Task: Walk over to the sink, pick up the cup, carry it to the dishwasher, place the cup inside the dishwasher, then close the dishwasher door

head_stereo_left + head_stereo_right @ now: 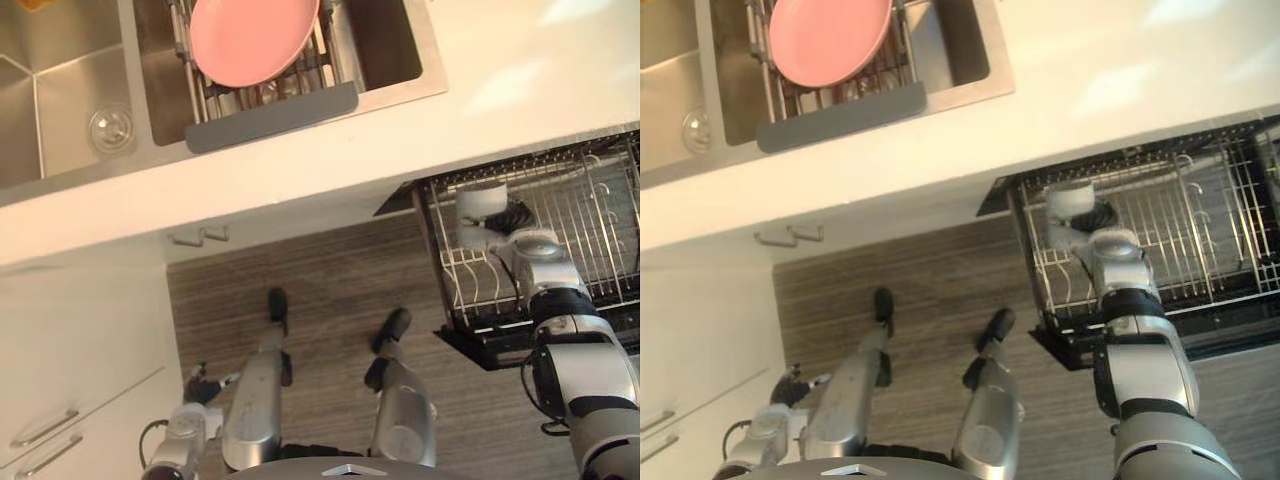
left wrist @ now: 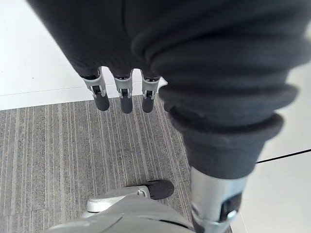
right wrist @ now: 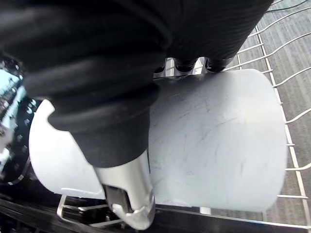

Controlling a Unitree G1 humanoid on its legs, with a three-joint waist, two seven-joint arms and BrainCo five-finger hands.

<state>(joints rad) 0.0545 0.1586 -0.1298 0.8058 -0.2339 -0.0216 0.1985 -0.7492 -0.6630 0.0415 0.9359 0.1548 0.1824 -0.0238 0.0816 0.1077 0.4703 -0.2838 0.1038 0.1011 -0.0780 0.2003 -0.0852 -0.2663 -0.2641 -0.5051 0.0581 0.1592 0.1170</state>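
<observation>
The white cup (image 1: 481, 203) is in the left end of the pulled-out dishwasher rack (image 1: 590, 215), among its wire prongs. My right hand (image 1: 516, 216) is opening around it: in the right wrist view the thumb (image 3: 127, 187) lies across the cup's (image 3: 218, 145) side and the fingers (image 3: 214, 63) curl over its far side. Whether the cup rests on the wires or hangs just above them I cannot tell. My left hand (image 1: 200, 386) hangs low by the cabinet, its fingers (image 2: 125, 97) straight over the striped floor and holding nothing.
The open dishwasher's dark front edge (image 1: 490, 348) juts out over the floor at the right. The countertop (image 1: 330, 160) runs across above it. A double sink (image 1: 60, 120) holds a wire drainer with a pink plate (image 1: 250, 35). White drawers with bar handles (image 1: 45, 428) stand lower left.
</observation>
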